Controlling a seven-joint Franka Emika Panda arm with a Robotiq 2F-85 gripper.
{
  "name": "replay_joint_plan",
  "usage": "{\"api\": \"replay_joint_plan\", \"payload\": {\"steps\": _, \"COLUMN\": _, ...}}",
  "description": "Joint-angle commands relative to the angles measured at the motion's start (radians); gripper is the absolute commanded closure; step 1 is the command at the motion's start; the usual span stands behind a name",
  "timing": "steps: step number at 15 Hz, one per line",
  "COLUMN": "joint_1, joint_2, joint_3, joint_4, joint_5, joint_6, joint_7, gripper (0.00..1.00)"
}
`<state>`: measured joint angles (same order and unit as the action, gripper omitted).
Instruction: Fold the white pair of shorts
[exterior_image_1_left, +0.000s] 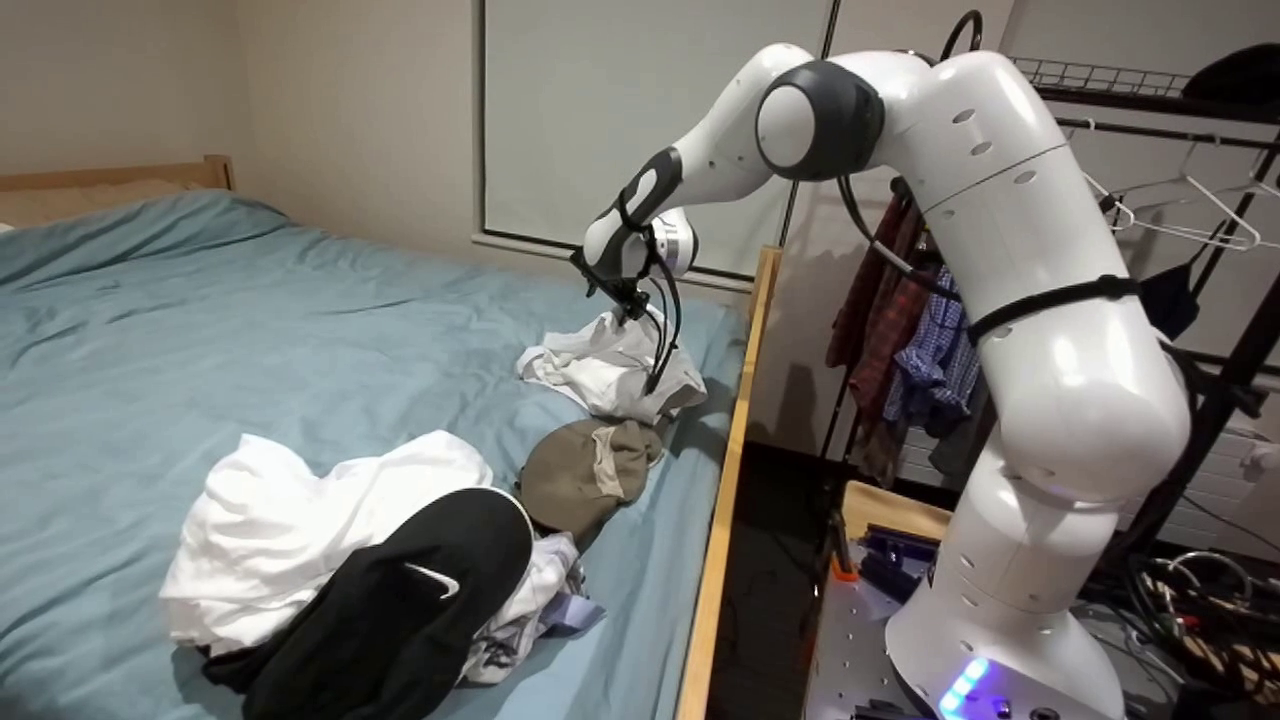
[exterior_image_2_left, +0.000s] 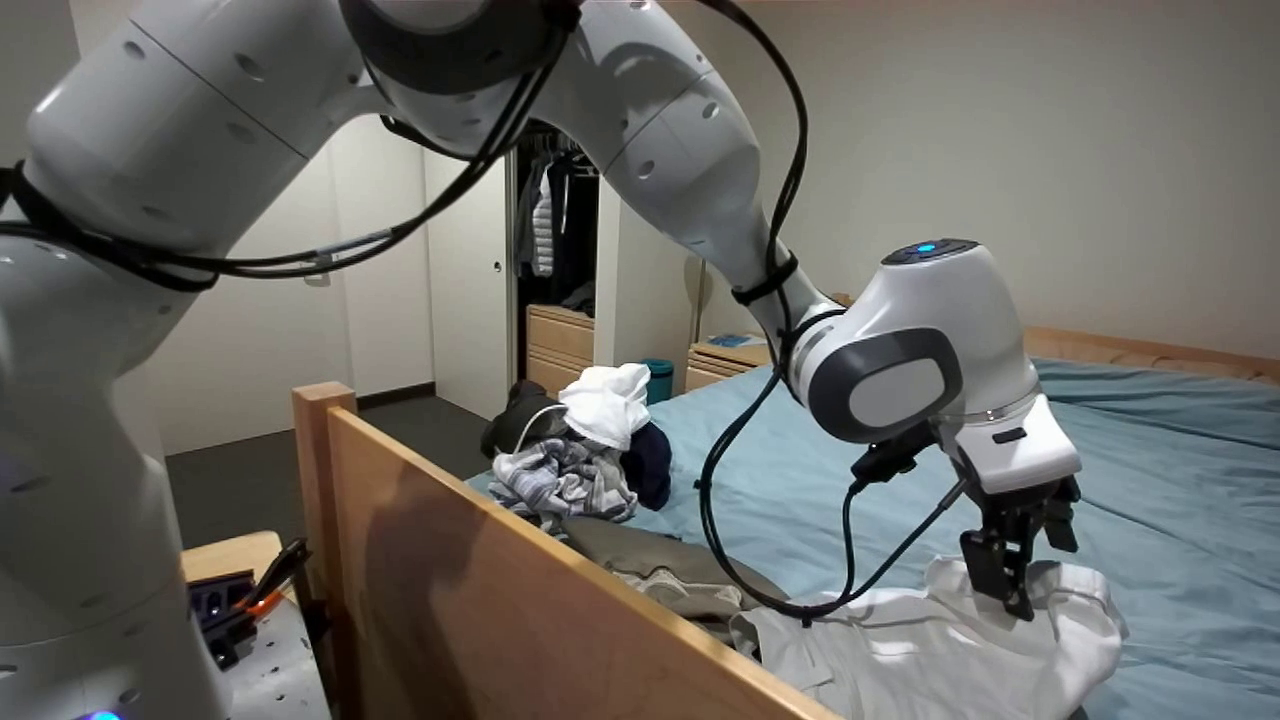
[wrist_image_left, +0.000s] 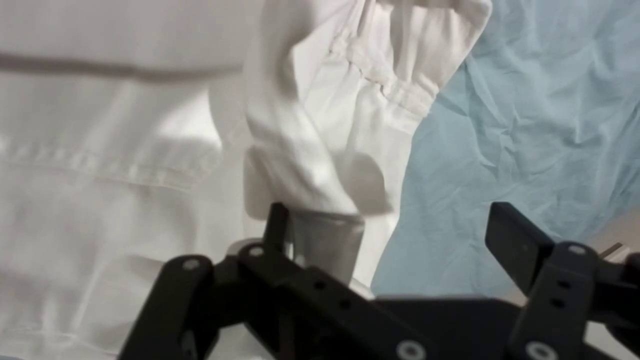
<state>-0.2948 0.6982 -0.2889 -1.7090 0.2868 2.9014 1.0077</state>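
White shorts (exterior_image_2_left: 930, 660) lie on the blue sheet (exterior_image_1_left: 330, 350), near the wooden bed board (exterior_image_2_left: 500, 600) and right next to an olive-brown cap (exterior_image_1_left: 565, 475). Black Nike cap (exterior_image_1_left: 420, 590) and a white garment (exterior_image_1_left: 260, 530) heaped well apart; not this job, I judge.

Gripper (wrist_image_left: 392, 225) low over the shorts, jaws spread wide, nothing pinched between them. In the wrist view one finger (wrist_image_left: 276, 230) stands over the cloth by a turned-up strip (wrist_image_left: 305, 162); the opposite finger (wrist_image_left: 517, 245) is over the sheet. Whether the nearer one touches fabric, cannot tell.

Progress: early, I'd say. Shorts spread out but rumpled, gathered stitching (wrist_image_left: 395, 92), probably the waistband, bunched at one edge. The strip may be a fold begun, or just a crease. No neat halving shows. Left, by my reckoning: grasp an edge, carry it across, lay it down, perhaps fold again.
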Motion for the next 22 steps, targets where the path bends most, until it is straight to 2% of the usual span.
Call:
{"api": "replay_joint_plan", "payload": {"steps": 1, "joint_1": 0.007, "joint_2": 0.004, "joint_3": -0.008, "joint_4": 0.005, "joint_5": 0.019, "joint_6": -0.003, "joint_7": -0.014, "gripper": 0.00}}
{"api": "replay_joint_plan", "payload": {"steps": 8, "joint_1": 0.007, "joint_2": 0.004, "joint_3": -0.008, "joint_4": 0.005, "joint_5": 0.019, "joint_6": -0.004, "joint_7": -0.014, "gripper": 0.00}}
{"api": "replay_joint_plan", "payload": {"steps": 9, "joint_1": -0.011, "joint_2": 0.027, "joint_3": 0.012, "joint_4": 0.035, "joint_5": 0.025, "joint_6": -0.021, "joint_7": -0.026, "gripper": 0.00}}
{"api": "replay_joint_plan", "payload": {"steps": 10, "joint_1": -0.010, "joint_2": 0.052, "joint_3": 0.004, "joint_4": 0.060, "joint_5": 0.027, "joint_6": -0.026, "joint_7": -0.010, "gripper": 0.00}}
{"api": "replay_joint_plan", "payload": {"steps": 13, "joint_1": -0.073, "joint_2": 0.136, "joint_3": 0.065, "joint_4": 0.163, "joint_5": 0.055, "joint_6": -0.085, "joint_7": -0.035, "gripper": 0.00}}
{"api": "replay_joint_plan", "payload": {"steps": 19, "joint_1": -0.100, "joint_2": 0.355, "joint_3": 0.039, "joint_4": 0.442, "joint_5": 0.033, "joint_6": -0.265, "joint_7": 0.013, "gripper": 0.00}}
{"api": "replay_joint_plan", "payload": {"steps": 20, "joint_1": -0.107, "joint_2": 0.372, "joint_3": 0.043, "joint_4": 0.468, "joint_5": 0.037, "joint_6": -0.264, "joint_7": 0.010, "gripper": 0.00}}
{"api": "replay_joint_plan", "payload": {"steps": 21, "joint_1": -0.085, "joint_2": 0.312, "joint_3": 0.034, "joint_4": 0.367, "joint_5": 0.031, "joint_6": -0.229, "joint_7": -0.004, "gripper": 0.00}}
{"api": "replay_joint_plan", "payload": {"steps": 22, "joint_1": -0.089, "joint_2": 0.335, "joint_3": 0.035, "joint_4": 0.400, "joint_5": 0.030, "joint_6": -0.235, "joint_7": -0.003, "gripper": 0.00}}
